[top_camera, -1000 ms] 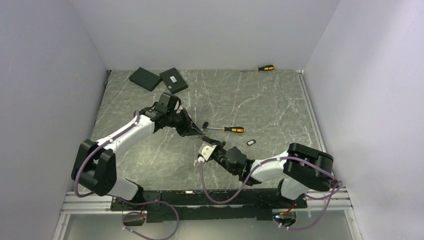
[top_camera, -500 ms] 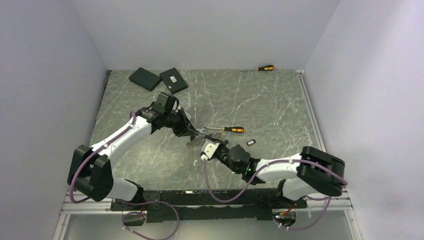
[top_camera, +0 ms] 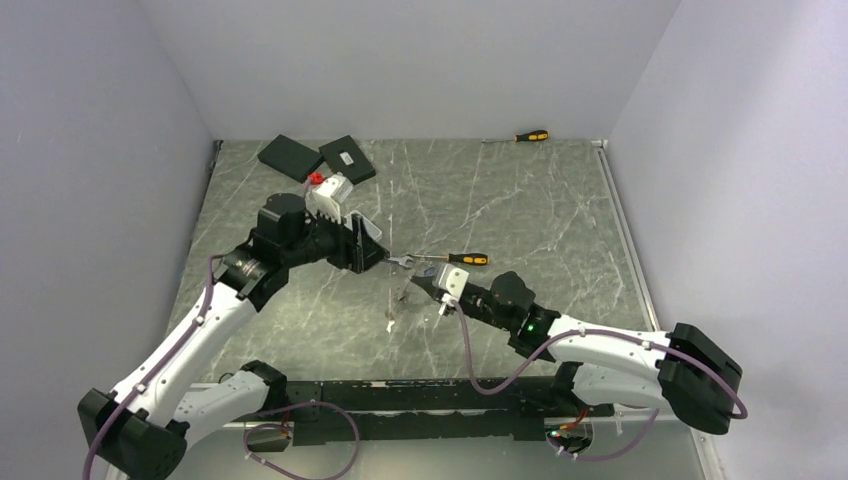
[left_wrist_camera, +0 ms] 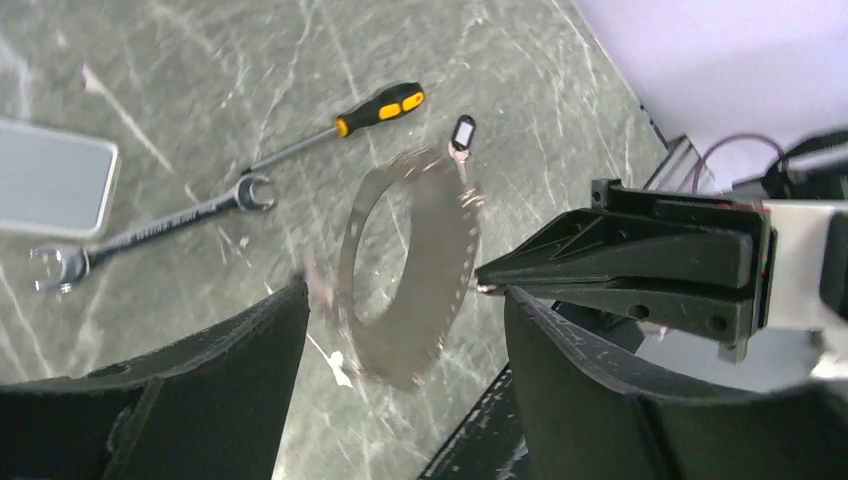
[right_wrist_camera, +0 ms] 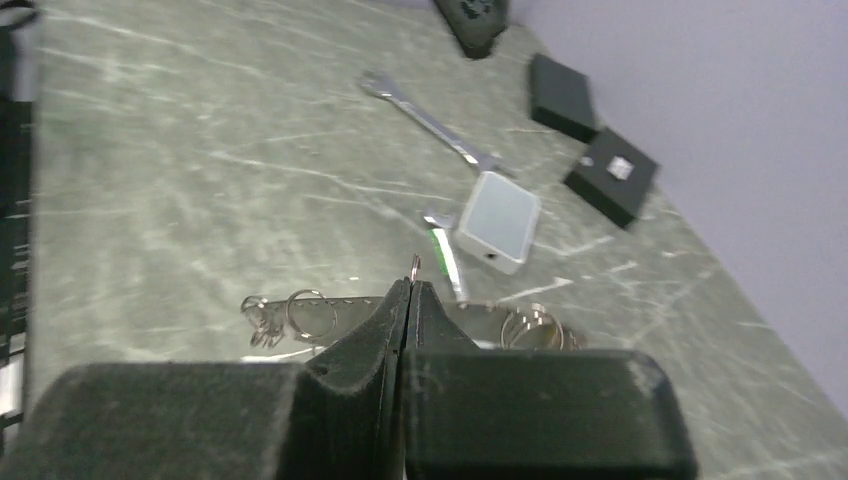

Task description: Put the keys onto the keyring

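Left gripper [left_wrist_camera: 405,295] has opened; right gripper [right_wrist_camera: 408,290] is shut, keyring [left_wrist_camera: 450,250] in the air below it.

The keyring [left_wrist_camera: 445,250] is a thin grey metal hoop, blurred broad by motion, in the air below the closed right pincer [left_wrist_camera: 482,287]. One small black-headed key [left_wrist_camera: 463,130] sits at its top edge; whether they touch is unclear.
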`<control>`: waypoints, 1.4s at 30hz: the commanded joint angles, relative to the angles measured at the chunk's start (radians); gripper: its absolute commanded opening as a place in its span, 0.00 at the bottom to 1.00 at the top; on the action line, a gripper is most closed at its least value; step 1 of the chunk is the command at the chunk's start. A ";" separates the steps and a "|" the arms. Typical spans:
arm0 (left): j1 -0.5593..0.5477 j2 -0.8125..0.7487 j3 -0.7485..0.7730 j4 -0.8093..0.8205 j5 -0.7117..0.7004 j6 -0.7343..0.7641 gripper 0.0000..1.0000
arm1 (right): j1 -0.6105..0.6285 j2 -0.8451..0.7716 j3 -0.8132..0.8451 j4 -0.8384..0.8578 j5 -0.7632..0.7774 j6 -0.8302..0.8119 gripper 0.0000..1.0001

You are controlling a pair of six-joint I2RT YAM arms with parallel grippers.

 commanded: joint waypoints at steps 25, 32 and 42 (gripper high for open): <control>-0.365 -0.007 -0.085 -0.033 0.192 0.836 0.29 | -0.031 -0.131 0.154 -0.271 -0.432 0.109 0.00; -0.376 -0.029 -0.091 -0.051 0.116 0.850 0.42 | -0.033 -0.157 0.161 -0.311 -0.435 0.099 0.00; -0.377 -0.016 -0.099 0.002 0.135 0.830 0.35 | -0.033 -0.157 0.164 -0.314 -0.452 0.102 0.00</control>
